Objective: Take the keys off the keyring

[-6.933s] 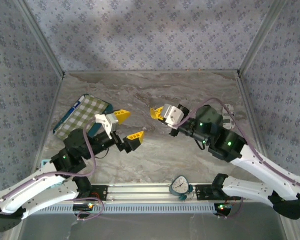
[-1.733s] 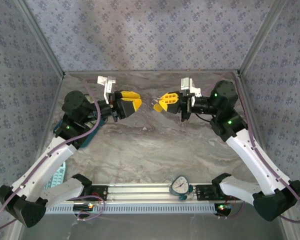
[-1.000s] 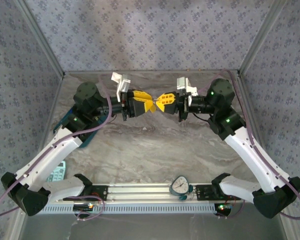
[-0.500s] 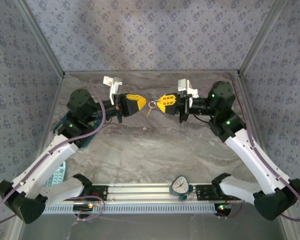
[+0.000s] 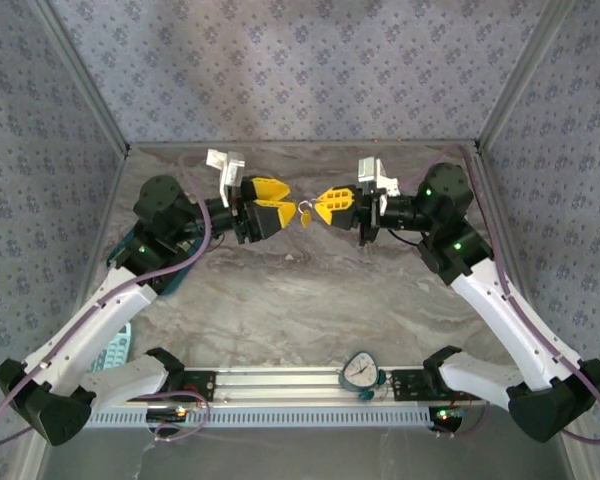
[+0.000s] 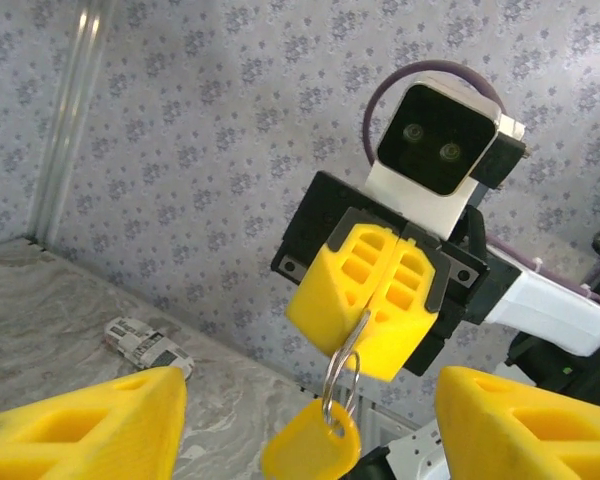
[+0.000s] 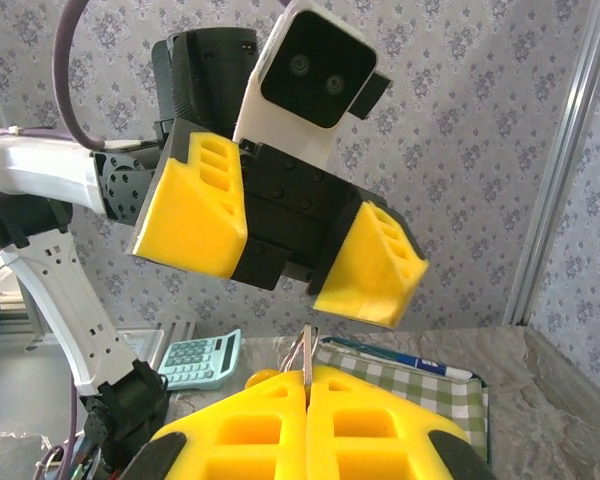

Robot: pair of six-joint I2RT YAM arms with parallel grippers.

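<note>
Left wrist: right gripper (image 6: pixel 376 308) pinches keyring (image 6: pixel 342 375); keys (image 6: pixel 310 447) dangle below, seemingly one.
Left gripper (image 5: pixel 284 203): spread wide, just beside keys.

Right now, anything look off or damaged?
Nothing stands out. The right claw is shut on the keyring, with the yellow key dangling from it in mid-air. The left claw is open, facing it, not touching. No spill or damage visible.

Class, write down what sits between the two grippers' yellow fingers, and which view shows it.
A keyring with a yellow-headed key hangs from the shut right gripper, facing the open left gripper; left wrist view.
</note>
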